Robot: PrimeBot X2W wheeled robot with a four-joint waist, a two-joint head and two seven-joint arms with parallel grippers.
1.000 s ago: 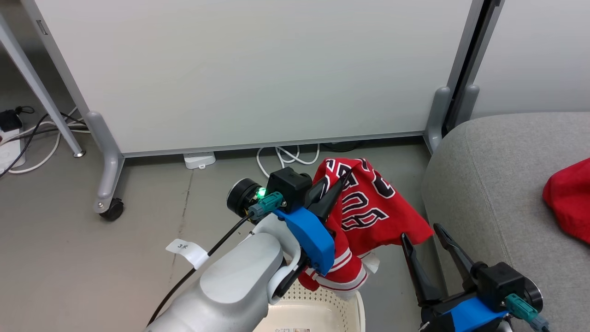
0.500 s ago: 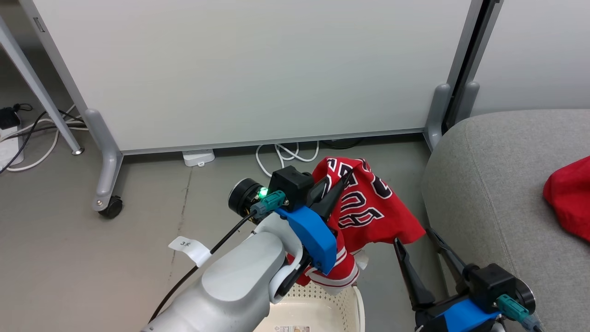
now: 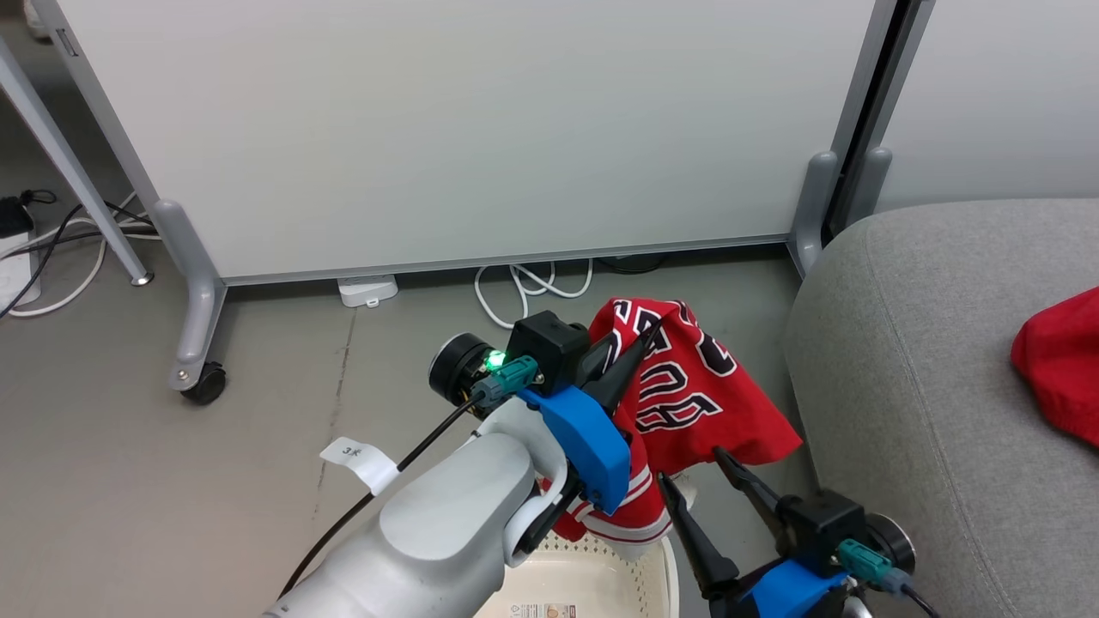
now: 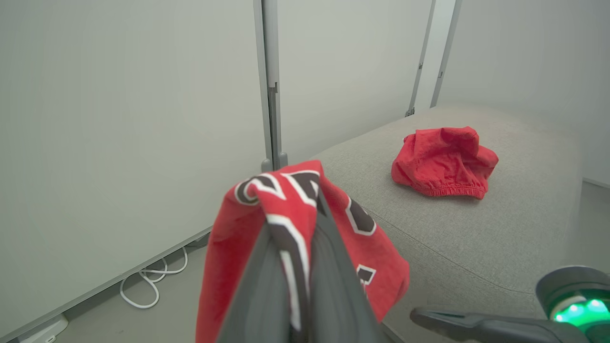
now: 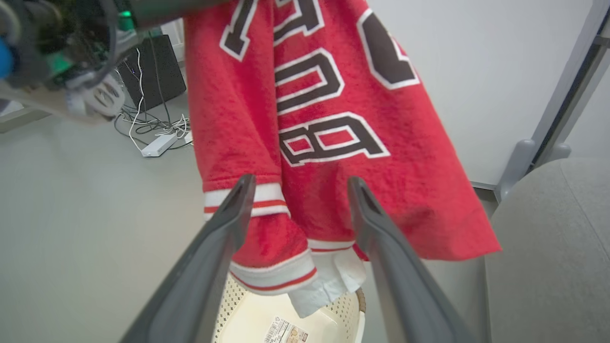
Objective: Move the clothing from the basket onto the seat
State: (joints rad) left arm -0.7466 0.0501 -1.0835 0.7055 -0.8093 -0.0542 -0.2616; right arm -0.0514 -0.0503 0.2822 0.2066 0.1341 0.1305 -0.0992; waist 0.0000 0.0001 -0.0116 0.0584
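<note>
Because it hangs in limp folds, the red jersey (image 3: 687, 386) looks light, soft and floppy, with nothing to break. It will likely sag and swing from whatever spot is pinched. Its top fold is clamped between the closed fingers of the left claw (image 3: 652, 328). The rest drapes below that claw, with the white-trimmed hem dangling just above the basket (image 3: 668, 566).

The right claw (image 3: 689, 466) is spread wide and empty. Its fingers reach up on either side of the lower hem, but I cannot tell whether they touch the cloth. The thick banded hem between those open fingers seems the best second hold, since a bunched edge should grip better than a single thin layer.

To the right of both claws lies the grey sofa (image 3: 901, 360), where a second red garment (image 3: 1060, 369) rests well beyond the right claw.
</note>
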